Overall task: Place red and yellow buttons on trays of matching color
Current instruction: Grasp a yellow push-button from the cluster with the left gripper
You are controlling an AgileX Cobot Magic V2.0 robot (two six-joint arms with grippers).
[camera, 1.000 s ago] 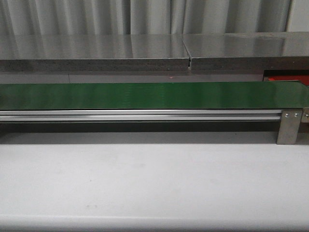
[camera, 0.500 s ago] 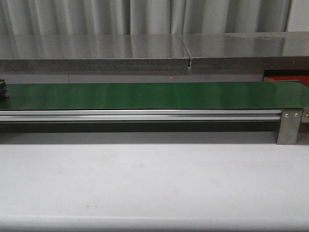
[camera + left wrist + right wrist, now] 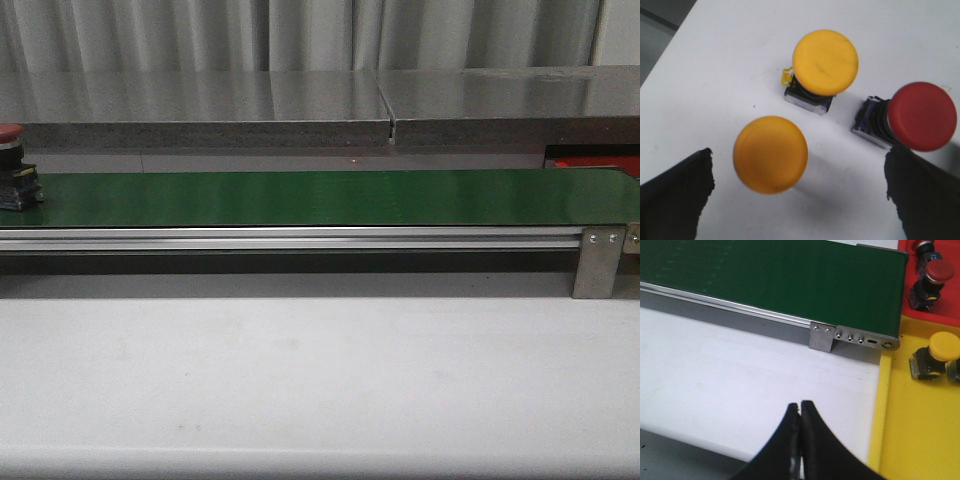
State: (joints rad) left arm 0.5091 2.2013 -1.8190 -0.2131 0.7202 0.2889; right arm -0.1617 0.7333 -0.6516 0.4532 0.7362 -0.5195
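Front view: table (image 3: 320,380) nearest, then belt (image 3: 320,198), with a red button (image 3: 14,168) sitting upright at its far left end, nearer the left arm. Left end effector (image 3: 795,200) is hanging wide open over two yellow buttons (image 3: 771,154) and a red one. Right end effector (image 3: 800,440) is pinched closed, empty, beside the yellow tray (image 3: 920,430); red tray (image 3: 935,290) lying beyond.
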